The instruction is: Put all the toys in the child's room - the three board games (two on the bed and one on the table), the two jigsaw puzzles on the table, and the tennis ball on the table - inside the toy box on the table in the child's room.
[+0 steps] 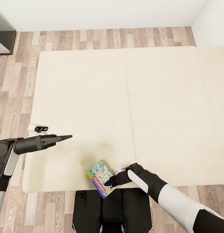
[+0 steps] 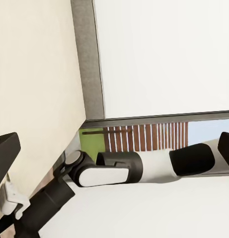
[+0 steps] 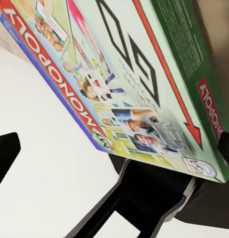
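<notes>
Over the left part of the bed, near its left edge, my left gripper hovers above the beige mattress with nothing in it; from the head view its dark fingers look pressed together into one point, though I cannot tell for sure whether they are clenched. A dark cabinet sits on the wood-plank floor by the wall beyond the bed's far left corner. Through my left wrist camera I see the grey padded frame running beside the mattress, and my other arm stretched across.

Further right, at the bed's near edge, lies the Monopoly board game, a flat colourful box turned at an angle, one corner poking just past the edge. My right gripper is at its near right side, fingers wide open at the box's edge. In the right wrist view the Monopoly box sits tilted, its red banner plain, its edge in view between my dark fingers.
</notes>
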`<state>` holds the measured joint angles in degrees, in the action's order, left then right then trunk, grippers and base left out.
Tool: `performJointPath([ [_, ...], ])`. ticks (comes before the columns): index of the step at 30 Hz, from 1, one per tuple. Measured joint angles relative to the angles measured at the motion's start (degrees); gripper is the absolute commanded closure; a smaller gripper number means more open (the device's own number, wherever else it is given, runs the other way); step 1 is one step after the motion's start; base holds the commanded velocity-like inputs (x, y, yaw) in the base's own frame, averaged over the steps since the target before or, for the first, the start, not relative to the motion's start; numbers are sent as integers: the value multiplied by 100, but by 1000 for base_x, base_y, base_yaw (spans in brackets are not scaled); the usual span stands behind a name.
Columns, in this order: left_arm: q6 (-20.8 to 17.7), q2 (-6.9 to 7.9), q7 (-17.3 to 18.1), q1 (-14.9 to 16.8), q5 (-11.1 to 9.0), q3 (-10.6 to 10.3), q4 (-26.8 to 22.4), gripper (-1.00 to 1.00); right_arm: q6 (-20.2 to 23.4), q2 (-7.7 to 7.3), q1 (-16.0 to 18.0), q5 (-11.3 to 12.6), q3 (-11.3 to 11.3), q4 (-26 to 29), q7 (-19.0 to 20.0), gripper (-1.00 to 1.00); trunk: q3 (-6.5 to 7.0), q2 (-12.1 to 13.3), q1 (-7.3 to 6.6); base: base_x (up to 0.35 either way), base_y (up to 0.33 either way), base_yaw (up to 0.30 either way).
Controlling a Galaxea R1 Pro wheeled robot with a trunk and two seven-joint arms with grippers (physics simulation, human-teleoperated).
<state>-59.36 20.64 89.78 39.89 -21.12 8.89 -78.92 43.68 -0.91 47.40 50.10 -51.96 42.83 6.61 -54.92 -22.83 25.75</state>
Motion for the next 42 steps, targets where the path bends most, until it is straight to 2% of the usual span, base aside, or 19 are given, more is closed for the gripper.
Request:
performJointPath([
  [6, 2, -1, 1, 1, 1, 1, 1, -100, -4, 102, -1, 7, -13, -46, -5, -100, 0, 0, 0, 0, 0, 0],
  [11, 2, -1, 1, 1, 1, 0, 1, -100, -110, 228, 1, -2, -160, -325, 1, -100, 0, 0, 0, 0, 0, 0],
  [22, 3, -1, 1, 1, 1, 5, 1, -100, -237, 252, 1, -3, -209, -445, 10, -100, 0, 0, 0, 0, 0, 0],
  [33, 3, 0, 1, 1, 1, 4, -1, -100, -240, 353, 1, -4, -210, -475, 11, -100, 0, 0, 0, 0, 0, 0],
  [42, 1, 2, 1, 1, 1, 1, -1, -100, -218, 351, 1, -2, -217, -470, 52, -100, 0, 0, 0, 0, 0, 0],
])
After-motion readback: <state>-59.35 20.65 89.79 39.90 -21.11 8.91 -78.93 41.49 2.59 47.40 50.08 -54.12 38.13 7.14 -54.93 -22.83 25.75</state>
